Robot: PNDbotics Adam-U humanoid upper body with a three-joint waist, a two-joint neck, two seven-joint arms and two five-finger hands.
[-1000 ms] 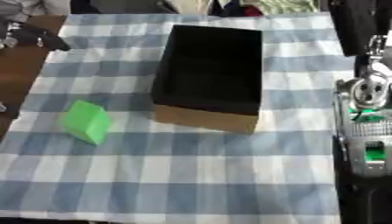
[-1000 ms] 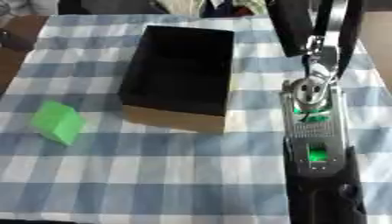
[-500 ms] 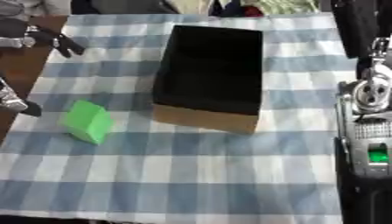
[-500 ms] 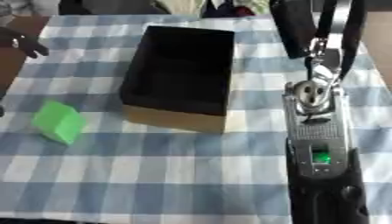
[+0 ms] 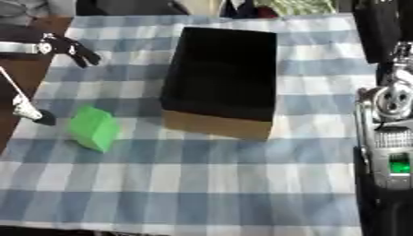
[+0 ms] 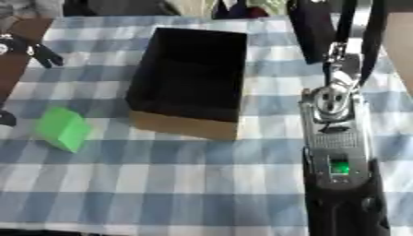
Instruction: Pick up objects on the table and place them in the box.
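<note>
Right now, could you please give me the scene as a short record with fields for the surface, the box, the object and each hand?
surface: table under a blue and white checked cloth
box: black inside, tan outer wall, open top, appears empty
object: one green block, on the cloth left of the box, apart from it
left hand: over the cloth's upper left corner, fingers spread, holding nothing, not touching the block
right hand: not visible; only the right arm shows, along the right edge
</note>
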